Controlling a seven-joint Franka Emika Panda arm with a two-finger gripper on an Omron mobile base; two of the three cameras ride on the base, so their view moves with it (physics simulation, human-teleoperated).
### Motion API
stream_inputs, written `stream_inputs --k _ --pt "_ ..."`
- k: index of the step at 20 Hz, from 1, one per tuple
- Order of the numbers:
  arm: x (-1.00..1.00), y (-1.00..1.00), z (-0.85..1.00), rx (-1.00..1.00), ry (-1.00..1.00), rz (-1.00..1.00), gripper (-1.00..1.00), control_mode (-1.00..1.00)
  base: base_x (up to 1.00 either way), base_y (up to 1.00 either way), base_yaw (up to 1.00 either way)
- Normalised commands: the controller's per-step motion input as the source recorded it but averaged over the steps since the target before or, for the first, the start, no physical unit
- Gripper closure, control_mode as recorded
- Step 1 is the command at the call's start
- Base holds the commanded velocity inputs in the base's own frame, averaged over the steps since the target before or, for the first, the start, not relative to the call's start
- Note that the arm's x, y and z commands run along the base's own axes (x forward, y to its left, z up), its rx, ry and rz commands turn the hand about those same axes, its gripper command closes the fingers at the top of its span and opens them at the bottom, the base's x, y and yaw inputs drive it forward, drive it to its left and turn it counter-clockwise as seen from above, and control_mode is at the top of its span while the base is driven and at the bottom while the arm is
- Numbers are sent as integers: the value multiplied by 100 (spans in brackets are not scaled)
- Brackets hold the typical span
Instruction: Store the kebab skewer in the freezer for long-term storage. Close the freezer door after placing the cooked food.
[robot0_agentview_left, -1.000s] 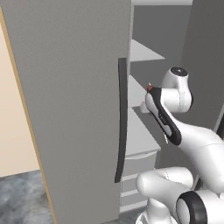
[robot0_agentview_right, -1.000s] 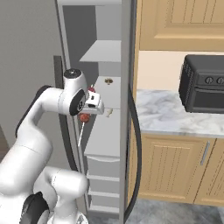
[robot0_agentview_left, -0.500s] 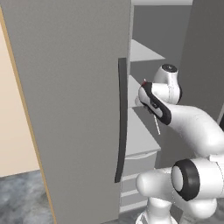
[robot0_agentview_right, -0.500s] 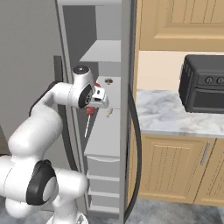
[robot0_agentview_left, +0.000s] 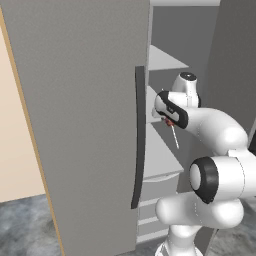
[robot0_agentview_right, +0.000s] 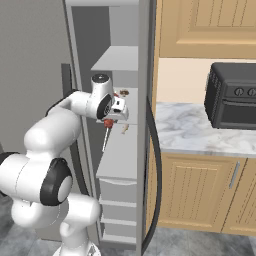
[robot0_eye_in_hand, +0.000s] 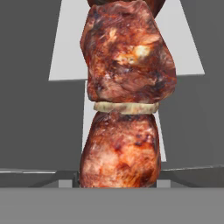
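Evidently the end effector (robot0_agentview_right: 111, 120) is clenching the kebab skewer (robot0_agentview_right: 106, 134) by its meat end inside the open freezer (robot0_agentview_right: 120, 60), the thin stick dangling below it — light, stiff, probably greasy — best gripped at the chunks.

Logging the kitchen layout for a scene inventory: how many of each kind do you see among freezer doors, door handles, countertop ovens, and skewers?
Freezer door: 1, swung open
Door handles: 3, one on the freezer door, one on the other door's edge, one on the wooden cupboard door
Black countertop oven: 1
Kebab skewer: 1, held in the pincer inside the freezer
Total: 6
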Motion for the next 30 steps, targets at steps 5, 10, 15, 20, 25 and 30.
stream_inputs --k 5,10,15,20,25,30 --pt "37 0 -26 0 0 0 100 -100 0 0 0" --pt "39 -1 -9 0 0 0 100 -100 0 0 0" --pt "52 0 -9 0 0 0 100 -100 0 0 0" --pt "50 -5 -6 1 0 0 100 -100 0 0 0" --pt "45 -12 -6 1 0 0 100 -100 0 0 0" --pt "37 -16 -9 0 0 0 100 -100 0 0 0"
